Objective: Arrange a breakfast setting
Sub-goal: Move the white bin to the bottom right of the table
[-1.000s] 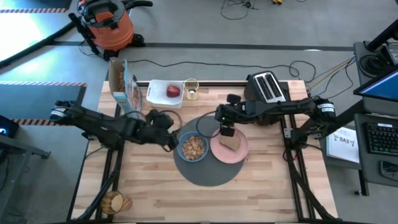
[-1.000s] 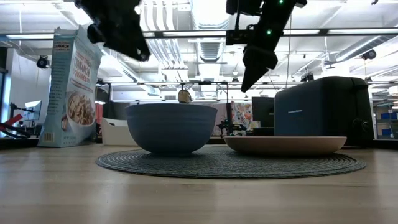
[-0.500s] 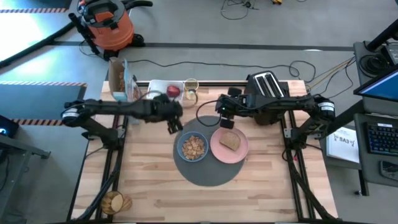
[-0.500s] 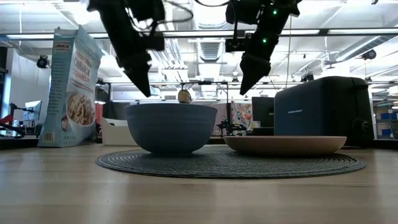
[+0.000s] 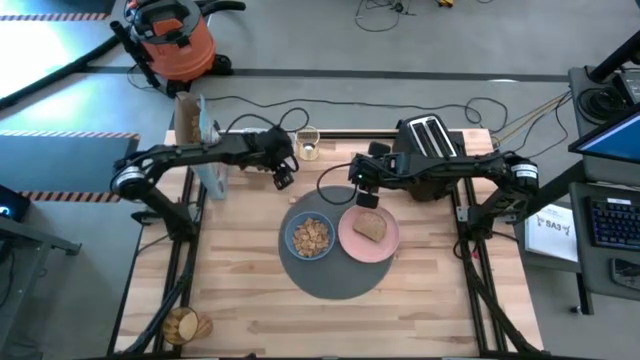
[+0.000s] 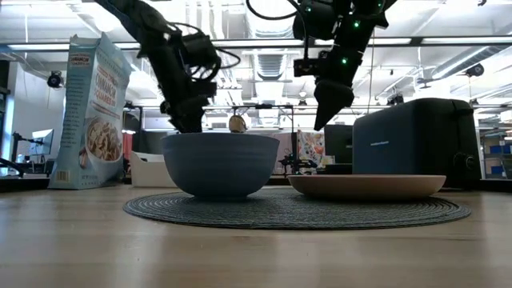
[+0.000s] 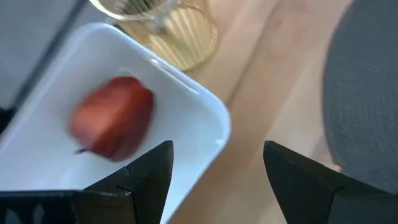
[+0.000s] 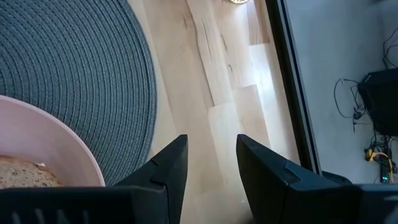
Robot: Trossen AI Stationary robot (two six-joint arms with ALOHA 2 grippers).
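Note:
The round dark grey mat lies mid-table, carrying the blue bowl of cereal and the pink plate. A toast slice lies flat on the plate. The empty amber-tinted glass stands at the far edge. In the left wrist view the red apple lies in the white tray. My left gripper hovers open over the tray's near corner, beside the apple. My right gripper hangs open above the table, just beyond the plate's far rim, with nothing between its fingers.
A black toaster stands at the far right. An upright cereal box stands at the far left, next to the left arm. Round wooden pieces lie at the near left corner. Bare wood stretches along the near side.
My left gripper has swung from beside the bowl's left toward the table's far edge, turning and dipping as it went, and now hangs over the tray with the apple. My right gripper has drawn back a little from above the toast toward the far edge.

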